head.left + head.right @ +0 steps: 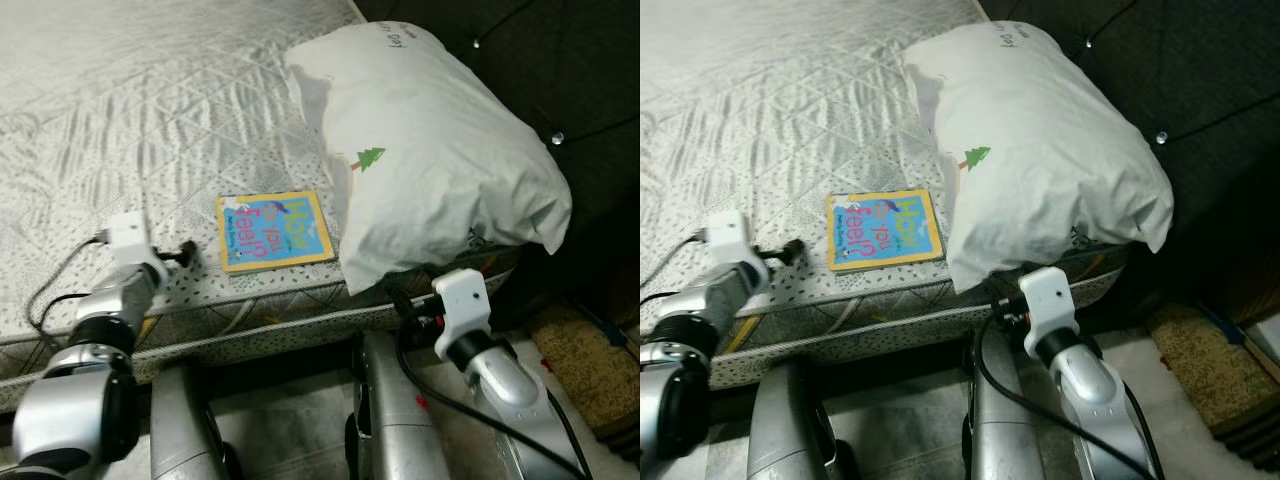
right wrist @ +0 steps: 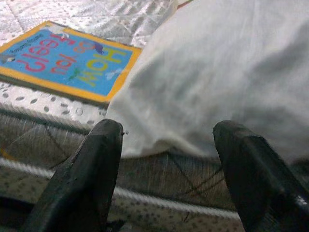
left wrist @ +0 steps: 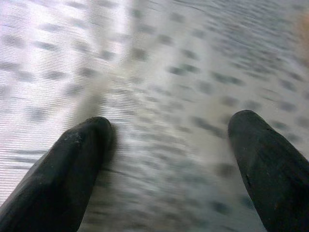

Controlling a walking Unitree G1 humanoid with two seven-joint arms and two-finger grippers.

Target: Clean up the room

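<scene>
A blue book with a yellow border point(image 1: 273, 230) lies flat on the grey mattress point(image 1: 150, 110) near its front edge. To its right a large white pillow point(image 1: 430, 150) with a small green tree print overhangs the mattress corner. My left gripper point(image 3: 169, 145) is open, its fingers close over the dotted mattress edge, left of the book. My right gripper point(image 2: 166, 145) is open just below the pillow's point(image 2: 227, 82) lower corner, with the book point(image 2: 67, 60) off to one side of it.
A dark tufted headboard point(image 1: 560, 70) rises behind the pillow on the right. A brown woven mat point(image 1: 585, 360) lies on the floor at the right. Cables trail from both wrists along the bed's side.
</scene>
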